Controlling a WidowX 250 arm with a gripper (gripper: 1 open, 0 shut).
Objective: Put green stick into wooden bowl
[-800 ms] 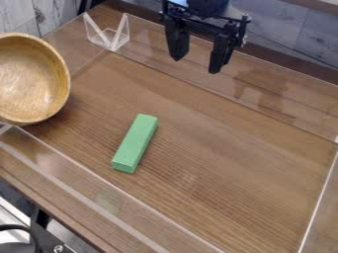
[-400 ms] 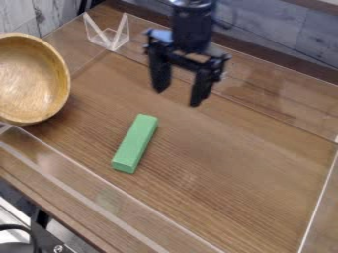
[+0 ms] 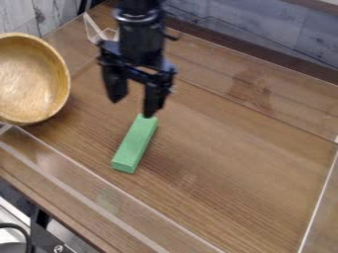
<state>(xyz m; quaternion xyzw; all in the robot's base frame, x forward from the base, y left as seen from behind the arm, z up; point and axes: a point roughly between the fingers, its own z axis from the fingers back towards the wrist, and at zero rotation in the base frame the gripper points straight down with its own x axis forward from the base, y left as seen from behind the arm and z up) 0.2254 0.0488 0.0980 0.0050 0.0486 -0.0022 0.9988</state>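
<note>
The green stick [image 3: 133,144] lies flat on the wooden table, its long axis running from lower left to upper right. My gripper [image 3: 134,100] hangs pointing down just above the stick's upper end, its two black fingers spread open with nothing between them. The wooden bowl [image 3: 30,77] sits at the left edge of the view, tilted so its inside faces right; it holds nothing I can see.
Clear acrylic walls [image 3: 59,163] border the table [image 3: 238,138] along the front, left and right. A small clear plastic stand [image 3: 90,30] sits at the back left, partly behind the arm.
The gripper has travelled from the back right down and to the left, ending over the stick's upper end. It stayed open. Stick and bowl have not moved.
</note>
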